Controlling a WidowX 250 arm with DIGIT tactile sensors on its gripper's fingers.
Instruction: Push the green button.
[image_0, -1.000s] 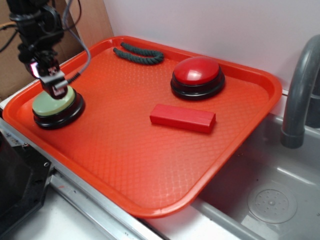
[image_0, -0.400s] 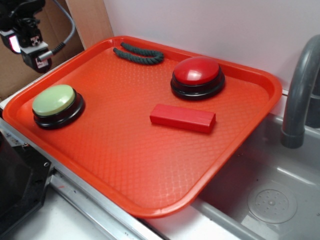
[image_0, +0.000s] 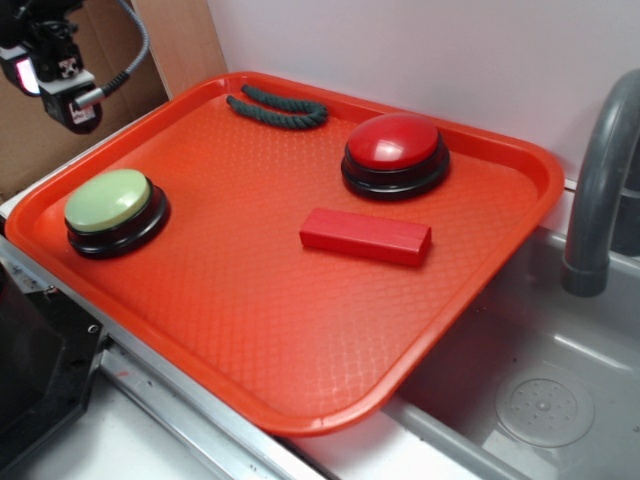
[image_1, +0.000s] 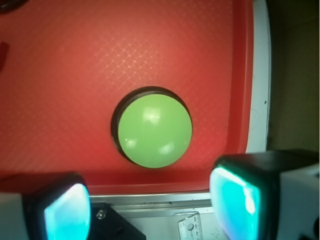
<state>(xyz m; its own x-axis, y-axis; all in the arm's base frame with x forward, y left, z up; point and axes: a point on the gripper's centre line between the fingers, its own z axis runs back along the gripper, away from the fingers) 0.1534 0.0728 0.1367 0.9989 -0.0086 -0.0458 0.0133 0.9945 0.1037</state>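
The green button (image_0: 108, 200), a pale green dome on a black base, sits at the near left corner of the red tray (image_0: 270, 330). My gripper (image_0: 72, 100) hangs well above and to the left of it, touching nothing. In the wrist view the green button (image_1: 155, 131) lies below me in the middle of the frame, with the tray's edge (image_1: 150, 181) just before my fingers. My gripper (image_1: 150, 210) is open, its two pads far apart with nothing between them.
On the tray also stand a red domed button (image_0: 395, 150), a red rectangular block (image_0: 365, 236) and a dark green rope (image_0: 277, 108). A grey faucet (image_0: 600, 190) and sink basin (image_0: 540, 400) are on the right. Cardboard stands behind my arm.
A few seconds ago my gripper was down on the green button. It has since lifted up and to the left, clear of the button, which has not moved.
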